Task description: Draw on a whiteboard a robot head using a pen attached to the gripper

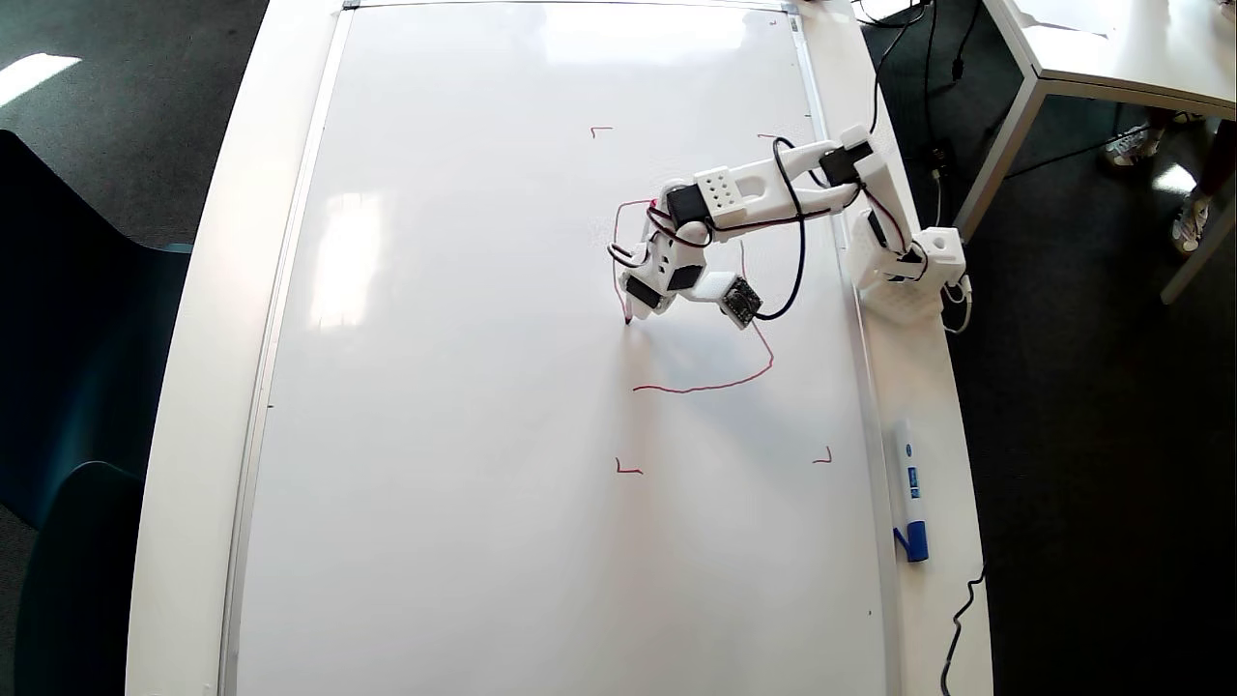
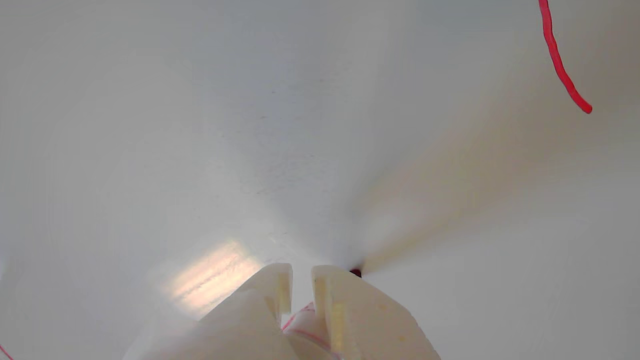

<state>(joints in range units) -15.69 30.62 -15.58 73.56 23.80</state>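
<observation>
The whiteboard (image 1: 464,387) covers most of the table. On it is part of the robot head (image 1: 715,387): a red line down the left side and a wobbly red line along the right and bottom, with a gap at the lower left. The white gripper (image 1: 633,304) points down at the lower end of the left line. The pen (image 1: 627,317) touches the board there with its red tip. In the wrist view the gripper (image 2: 301,275) has its jaws nearly together on the pen, whose dark red tip (image 2: 355,272) peeks out beside the right finger. A red stroke end (image 2: 560,65) shows at the upper right.
Small red corner marks (image 1: 628,470) frame the drawing area. A white marker with a blue cap (image 1: 909,488) lies on the table strip right of the board. The arm's base (image 1: 908,271) stands on that strip. Another table (image 1: 1111,48) is at the top right.
</observation>
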